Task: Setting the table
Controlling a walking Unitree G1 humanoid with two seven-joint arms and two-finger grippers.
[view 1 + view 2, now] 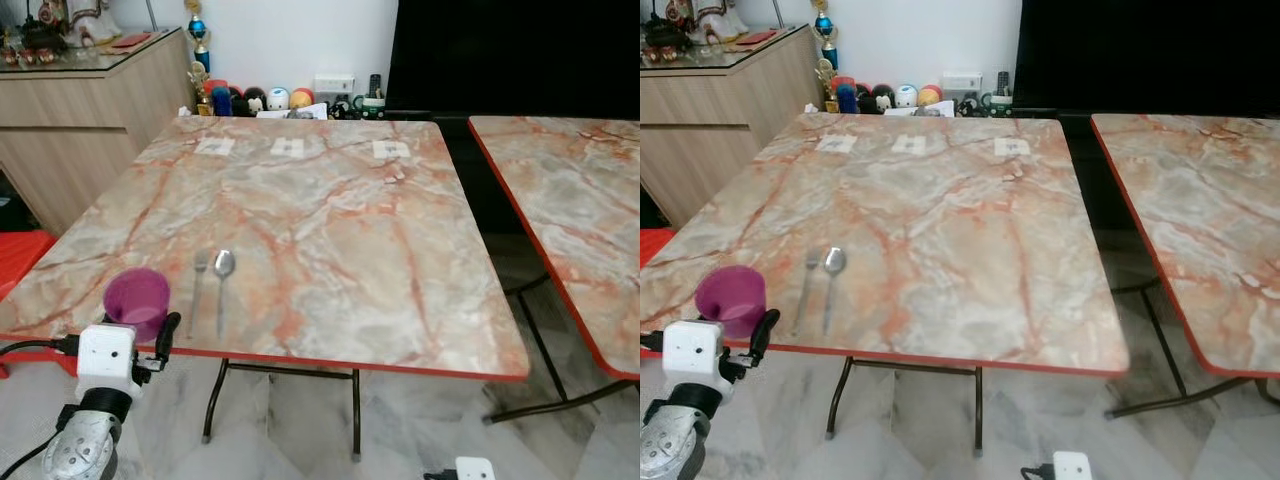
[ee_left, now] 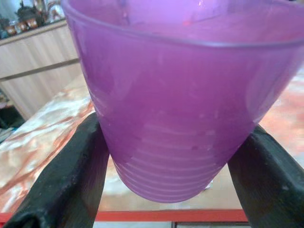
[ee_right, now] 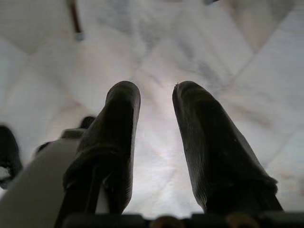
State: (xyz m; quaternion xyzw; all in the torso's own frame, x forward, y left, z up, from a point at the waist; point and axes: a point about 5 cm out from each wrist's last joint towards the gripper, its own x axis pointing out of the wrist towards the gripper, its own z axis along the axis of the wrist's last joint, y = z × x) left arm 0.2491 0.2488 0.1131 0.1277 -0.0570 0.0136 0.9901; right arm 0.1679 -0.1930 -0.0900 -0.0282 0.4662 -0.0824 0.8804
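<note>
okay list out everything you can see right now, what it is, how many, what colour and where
Cup: one, purple, at the near left edge of the table, between the left hand's fingers.
Fork: one, silver, on the table right of the cup.
Spoon: one, silver, beside the fork on its right.
Tables: two, marble-patterned with red edges; the near one holds the cutlery, the second stands to its right.
Paper squares: three, white, along the near table's far edge.
Cabinet: one, light wood, far left.
Toys: several, mixed colours, against the far wall.
Left hand: black fingers, shut on the cup.
Right hand: black fingers, open, hanging over the floor.
</note>
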